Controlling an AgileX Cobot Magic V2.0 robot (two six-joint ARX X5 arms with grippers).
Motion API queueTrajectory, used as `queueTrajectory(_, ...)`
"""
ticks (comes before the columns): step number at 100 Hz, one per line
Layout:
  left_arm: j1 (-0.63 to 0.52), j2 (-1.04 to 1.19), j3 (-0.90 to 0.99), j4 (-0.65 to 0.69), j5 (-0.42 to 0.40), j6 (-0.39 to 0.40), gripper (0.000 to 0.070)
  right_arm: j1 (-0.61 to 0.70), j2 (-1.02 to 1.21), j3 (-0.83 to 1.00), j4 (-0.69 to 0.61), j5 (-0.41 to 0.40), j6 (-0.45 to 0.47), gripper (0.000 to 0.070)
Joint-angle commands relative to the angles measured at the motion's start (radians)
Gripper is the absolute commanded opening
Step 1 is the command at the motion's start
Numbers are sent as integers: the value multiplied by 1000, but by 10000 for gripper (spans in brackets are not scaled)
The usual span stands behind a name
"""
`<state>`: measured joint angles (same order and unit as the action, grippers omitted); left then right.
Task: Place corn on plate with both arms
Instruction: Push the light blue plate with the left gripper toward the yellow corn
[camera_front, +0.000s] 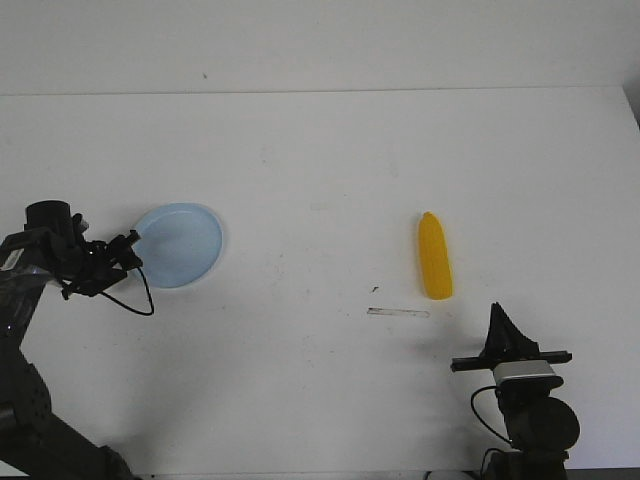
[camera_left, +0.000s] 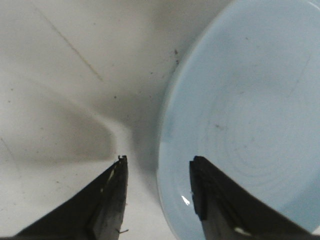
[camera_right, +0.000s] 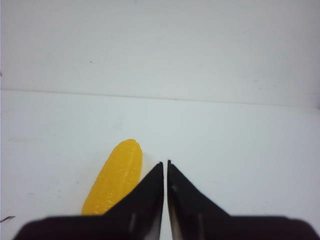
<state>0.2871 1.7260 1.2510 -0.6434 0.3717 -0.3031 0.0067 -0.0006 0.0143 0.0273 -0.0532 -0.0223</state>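
Observation:
The pale blue plate (camera_front: 180, 245) lies at the left of the white table. My left gripper (camera_front: 131, 243) is at its left rim, open, one finger over the table and the other over the plate (camera_left: 240, 115), with the rim passing between them. In the left wrist view the gripper (camera_left: 157, 165) holds nothing. The yellow corn (camera_front: 435, 256) lies right of centre, lengthwise toward the far edge. My right gripper (camera_front: 497, 312) sits near the front edge, a little right of the corn, shut and empty. The right wrist view has the corn (camera_right: 116, 175) beside the shut gripper (camera_right: 165, 164).
A thin pale strip (camera_front: 398, 313) lies on the table just front-left of the corn. A loose black cable (camera_front: 140, 295) hangs from the left arm near the plate. The table's far edge (camera_front: 320, 93) meets a white wall.

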Motion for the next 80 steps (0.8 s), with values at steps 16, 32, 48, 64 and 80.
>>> queueTrajectory(16, -9, 45, 15, 9, 4, 4, 247, 2, 2, -2, 10, 0, -4, 15)
queueTrajectory(32, -25, 59, 15, 21, 4, 4, 246, 2, 2, -2, 10, 0, -4, 15)
queueTrajectory(48, -32, 66, 15, 21, 4, 4, 237, 2, 2, -2, 10, 0, -4, 15)
queueTrajectory(64, -36, 70, 15, 21, 4, 5, 64, 2, 2, -2, 10, 0, -4, 15)
queueTrajectory(80, -38, 70, 15, 24, 4, 8, 0, 2, 2, -2, 10, 0, -4, 15)
